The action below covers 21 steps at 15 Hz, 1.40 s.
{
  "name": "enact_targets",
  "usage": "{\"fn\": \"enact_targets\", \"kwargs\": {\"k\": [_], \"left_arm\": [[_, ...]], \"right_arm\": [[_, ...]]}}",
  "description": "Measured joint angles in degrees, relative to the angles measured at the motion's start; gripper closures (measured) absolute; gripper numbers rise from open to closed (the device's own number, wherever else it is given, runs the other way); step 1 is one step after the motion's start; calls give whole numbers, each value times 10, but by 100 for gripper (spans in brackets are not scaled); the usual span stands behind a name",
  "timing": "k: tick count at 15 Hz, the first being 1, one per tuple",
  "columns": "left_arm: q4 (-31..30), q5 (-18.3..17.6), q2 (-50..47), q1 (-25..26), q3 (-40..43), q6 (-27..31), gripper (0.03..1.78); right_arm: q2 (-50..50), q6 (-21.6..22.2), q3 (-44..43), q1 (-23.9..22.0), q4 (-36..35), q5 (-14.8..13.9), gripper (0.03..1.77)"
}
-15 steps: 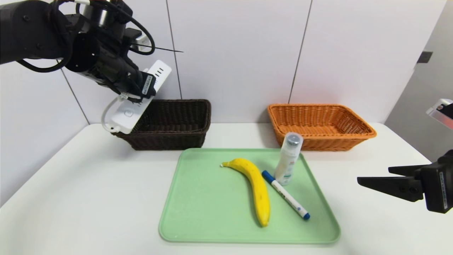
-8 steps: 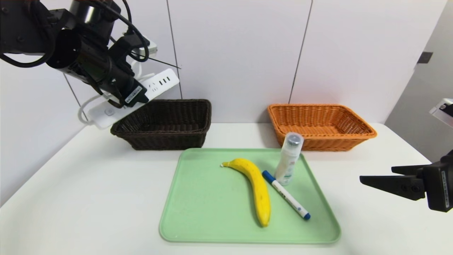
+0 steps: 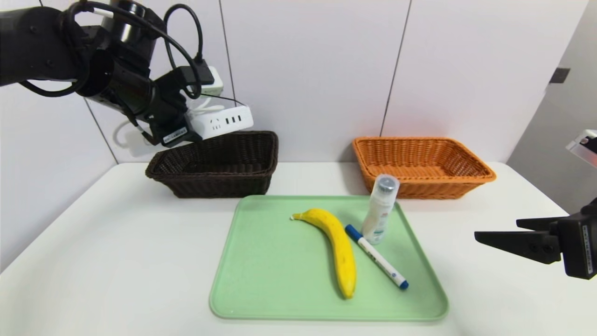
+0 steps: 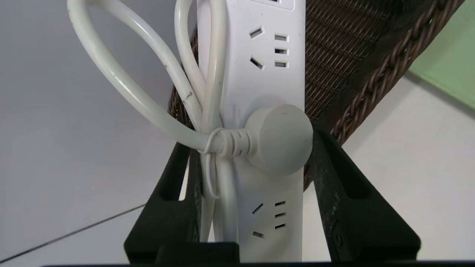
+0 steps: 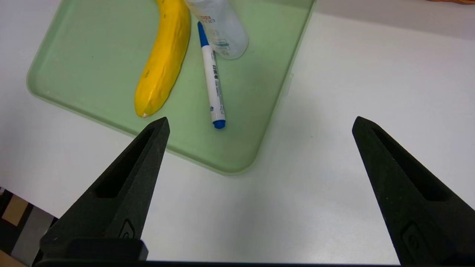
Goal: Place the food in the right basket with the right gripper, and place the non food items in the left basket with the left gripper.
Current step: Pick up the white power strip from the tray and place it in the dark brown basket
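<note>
With our left pincer (image 4: 256, 148) we are clenching the power strip (image 4: 267, 85) and its bundled cord (image 4: 211, 92), holding them above the dark basket (image 3: 210, 184) at far left; our right pincer (image 5: 261, 118) is waiting spread at right.

Head view high, forward-down; wrists close; tray shared (image 3: 261, 280)

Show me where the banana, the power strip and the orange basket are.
Banana (image 3: 343, 253): head view, on its curved yellow body.
Power strip (image 4: 265, 87): left wrist view, on its white face between socket groups.
Orange basket (image 3: 431, 190): head view, on its front wall.
</note>
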Motion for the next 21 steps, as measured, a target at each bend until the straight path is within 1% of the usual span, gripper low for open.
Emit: {"fn": "enact_targets", "kwargs": {"k": [2, 4, 6, 10, 15, 18, 21], "left_arm": [[-35, -7, 21, 1, 0, 17, 95], [-86, -12, 48, -1, 0, 19, 95], [-115, -13, 75, 0, -1, 18, 95], [-117, -13, 110, -1, -1, 12, 95], [-117, -14, 124, 0, -1, 11, 95], [-128, -12, 127, 3, -4, 1, 68], [-126, -13, 126, 3, -4, -18, 49]], "right_arm": [[2, 0, 0, 0, 0, 0, 10], [2, 0, 1, 0, 1, 0, 10], [3, 0, 4, 0, 0, 0, 10], [6, 1, 11, 0, 0, 0, 10], [6, 1, 13, 0, 0, -2, 10], [5, 1, 16, 0, 0, -2, 10], [4, 2, 19, 0, 0, -2, 10]]}}
